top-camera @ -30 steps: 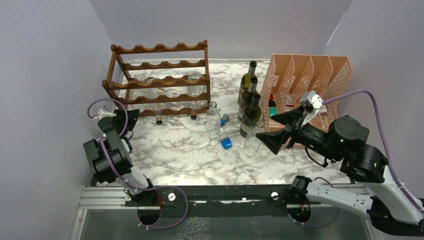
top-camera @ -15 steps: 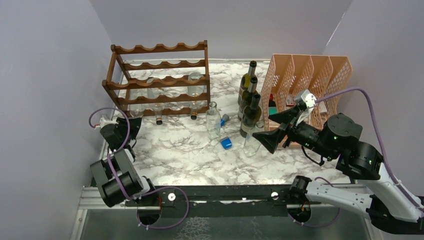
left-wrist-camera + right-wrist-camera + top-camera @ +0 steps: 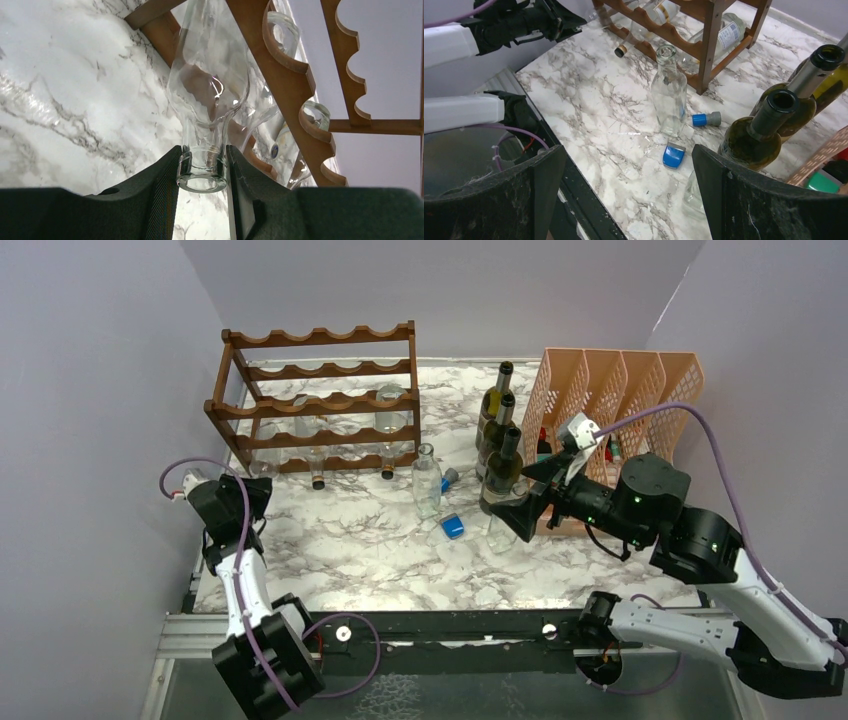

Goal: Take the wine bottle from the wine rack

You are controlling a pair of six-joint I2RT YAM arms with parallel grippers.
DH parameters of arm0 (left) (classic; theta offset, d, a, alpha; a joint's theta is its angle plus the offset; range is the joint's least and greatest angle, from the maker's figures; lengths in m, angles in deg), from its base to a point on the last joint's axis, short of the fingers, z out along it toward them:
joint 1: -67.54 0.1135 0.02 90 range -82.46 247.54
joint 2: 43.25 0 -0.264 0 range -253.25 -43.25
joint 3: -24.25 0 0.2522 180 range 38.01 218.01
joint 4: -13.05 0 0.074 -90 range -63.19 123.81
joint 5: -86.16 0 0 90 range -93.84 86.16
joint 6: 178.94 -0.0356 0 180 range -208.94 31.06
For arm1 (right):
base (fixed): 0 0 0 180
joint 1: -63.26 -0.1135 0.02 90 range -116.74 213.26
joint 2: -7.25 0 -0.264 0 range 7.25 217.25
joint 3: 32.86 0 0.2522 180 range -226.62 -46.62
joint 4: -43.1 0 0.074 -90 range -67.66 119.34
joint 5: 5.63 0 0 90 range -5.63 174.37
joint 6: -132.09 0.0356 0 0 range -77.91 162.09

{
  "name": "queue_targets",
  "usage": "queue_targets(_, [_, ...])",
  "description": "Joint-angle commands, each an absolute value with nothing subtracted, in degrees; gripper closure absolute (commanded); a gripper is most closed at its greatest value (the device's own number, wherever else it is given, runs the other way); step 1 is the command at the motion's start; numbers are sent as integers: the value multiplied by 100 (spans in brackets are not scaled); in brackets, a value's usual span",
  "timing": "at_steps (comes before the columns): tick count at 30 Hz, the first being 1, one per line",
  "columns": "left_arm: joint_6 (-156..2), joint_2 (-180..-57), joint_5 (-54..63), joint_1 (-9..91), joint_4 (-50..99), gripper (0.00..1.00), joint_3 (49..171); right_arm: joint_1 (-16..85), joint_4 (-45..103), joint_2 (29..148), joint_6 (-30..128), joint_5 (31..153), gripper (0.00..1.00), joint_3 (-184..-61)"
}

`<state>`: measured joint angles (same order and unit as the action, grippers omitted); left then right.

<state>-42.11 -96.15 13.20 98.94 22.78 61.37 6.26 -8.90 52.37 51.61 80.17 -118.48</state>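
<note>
1. Because the clear glass wine bottle [image 3: 210, 75] lies on its side in the dark reddish-brown wooden wine rack [image 3: 320, 400] with its open mouth poking out of the front, the way out is along its own long axis, neck first, toward the near-left part of the white marble table [image 3: 350, 560].
2. The left gripper [image 3: 202, 161] sits right at that mouth, by the rack's lower left corner. Its two black fingers [image 3: 165, 185] press the lip of the neck from either side, so I judge it clamped on the bottle.
3. The body reaches away from the gripper behind a scalloped rail [image 3: 280, 55], seemingly on the lowest tier, beside other clear bottles [image 3: 280, 140].
4. The right gripper [image 3: 523, 502] is spread wide and holds nothing, well apart from the rack, next to the standing dark green bottles [image 3: 500, 465].
5. The left arm is plainly the nearer. A straight pull back along the neck should free the bottle, while a sideways tug risks knocking the rail.
</note>
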Motion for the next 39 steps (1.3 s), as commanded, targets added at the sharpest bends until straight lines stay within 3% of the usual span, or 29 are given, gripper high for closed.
queue_targets(1, [-4341, -9178, 1026, 9931, 3381, 100, 6399, 630, -780, 5460, 4929, 8316, 0, -12025])
queue_targets(24, [-4799, -8184, 188, 9618, 5419, 100, 7815, 626, -682, 6128, 4524, 8590, 0, -12316])
queue_targets(39, [-6306, -8062, -412, 8903, 5952, 100, 8743, 624, -197, 6841, 4285, 9643, 0, -12593])
